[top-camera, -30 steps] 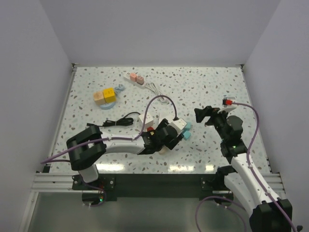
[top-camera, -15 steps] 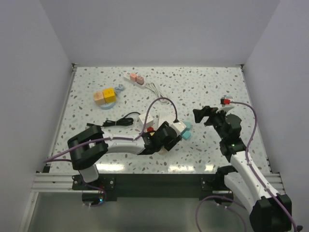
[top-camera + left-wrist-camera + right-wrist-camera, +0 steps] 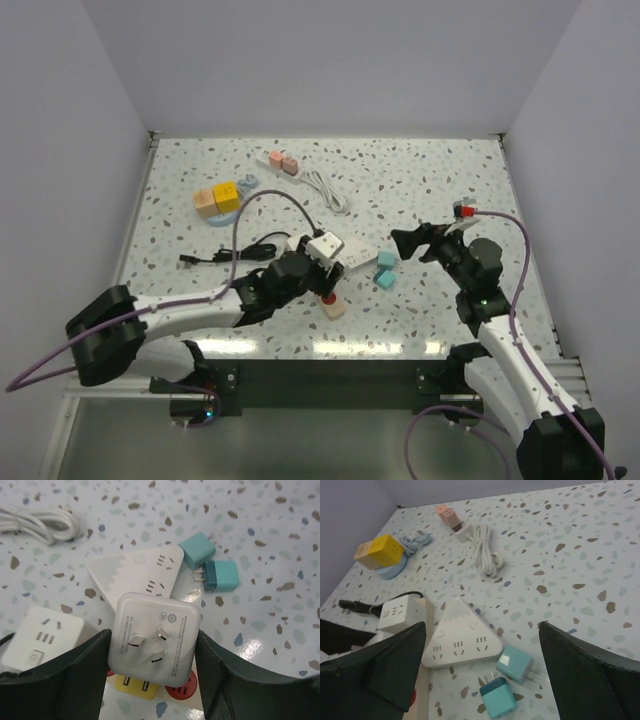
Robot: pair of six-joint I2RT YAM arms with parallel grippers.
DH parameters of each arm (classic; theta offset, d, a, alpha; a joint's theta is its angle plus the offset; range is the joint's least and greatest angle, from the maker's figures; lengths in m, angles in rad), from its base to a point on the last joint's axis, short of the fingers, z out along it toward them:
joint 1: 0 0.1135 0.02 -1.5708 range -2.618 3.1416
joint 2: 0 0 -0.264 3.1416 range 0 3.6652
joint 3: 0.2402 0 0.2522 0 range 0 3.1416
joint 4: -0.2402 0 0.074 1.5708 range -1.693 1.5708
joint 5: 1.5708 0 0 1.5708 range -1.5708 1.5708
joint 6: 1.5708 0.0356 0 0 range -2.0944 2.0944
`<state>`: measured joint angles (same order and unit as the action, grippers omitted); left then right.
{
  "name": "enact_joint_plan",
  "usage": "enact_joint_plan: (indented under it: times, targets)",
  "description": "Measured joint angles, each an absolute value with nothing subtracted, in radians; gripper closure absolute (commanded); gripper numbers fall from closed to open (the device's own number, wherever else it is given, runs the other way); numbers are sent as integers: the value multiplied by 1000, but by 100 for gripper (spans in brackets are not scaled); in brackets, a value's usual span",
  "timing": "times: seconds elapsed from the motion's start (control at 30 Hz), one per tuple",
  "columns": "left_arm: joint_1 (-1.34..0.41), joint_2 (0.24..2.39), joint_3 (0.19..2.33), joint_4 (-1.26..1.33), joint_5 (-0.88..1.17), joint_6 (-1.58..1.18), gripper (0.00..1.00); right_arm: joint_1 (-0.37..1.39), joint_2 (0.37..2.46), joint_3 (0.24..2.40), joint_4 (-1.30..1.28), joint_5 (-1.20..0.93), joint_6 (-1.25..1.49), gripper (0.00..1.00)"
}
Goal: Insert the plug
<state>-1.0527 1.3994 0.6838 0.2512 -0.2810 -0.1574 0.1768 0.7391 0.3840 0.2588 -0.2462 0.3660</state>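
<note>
My left gripper (image 3: pixel 152 650) is shut on a white square three-prong plug (image 3: pixel 155 637), prongs facing the camera, held above a beige strip with a yellow and a red socket (image 3: pixel 145 687). A white triangular power strip (image 3: pixel 145 572) lies just beyond it, and a white cube socket (image 3: pixel 42 635) to its left. In the top view the left gripper (image 3: pixel 315 256) holds the plug (image 3: pixel 324 245) beside the triangular strip (image 3: pixel 356 255). My right gripper (image 3: pixel 408 243) is open and empty, right of the strip; in its own view the gripper (image 3: pixel 482 627) looks over the strip (image 3: pixel 462 640).
Two teal plugs (image 3: pixel 385 260) (image 3: pixel 385 281) lie right of the triangular strip. A black cord (image 3: pixel 225 255) runs left. Yellow and orange cubes (image 3: pixel 225 192) sit on a blue disc at back left. A pink-and-white strip (image 3: pixel 280 162) with a coiled white cable (image 3: pixel 325 188) lies at the back.
My left arm has swung back to the left and up with the white plug in its grip, uncovering the triangular strip. My right gripper has shifted slightly left.
</note>
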Motion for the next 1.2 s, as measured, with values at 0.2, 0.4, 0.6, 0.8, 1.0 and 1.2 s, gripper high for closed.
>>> enact_joint_plan:
  times: [0.2, 0.4, 0.6, 0.8, 1.0, 1.2]
  targets:
    - [-1010, 1125, 554, 500, -196, -73, 100, 177, 782, 392, 363, -446, 505, 2]
    - [-1003, 1059, 490, 708, -31, 41, 100, 177, 867, 395, 608, -622, 778, 2]
    - [-986, 1056, 476, 830, 138, 133, 100, 190, 958, 411, 862, -704, 1051, 2]
    - [-955, 1063, 480, 904, 274, 187, 100, 224, 1058, 411, 1087, -753, 1262, 2]
    - [-949, 1084, 510, 929, 361, 216, 100, 295, 1091, 411, 1234, -783, 1382, 2]
    - [-939, 1101, 543, 969, 414, 228, 100, 327, 1093, 411, 1286, -812, 1454, 2]
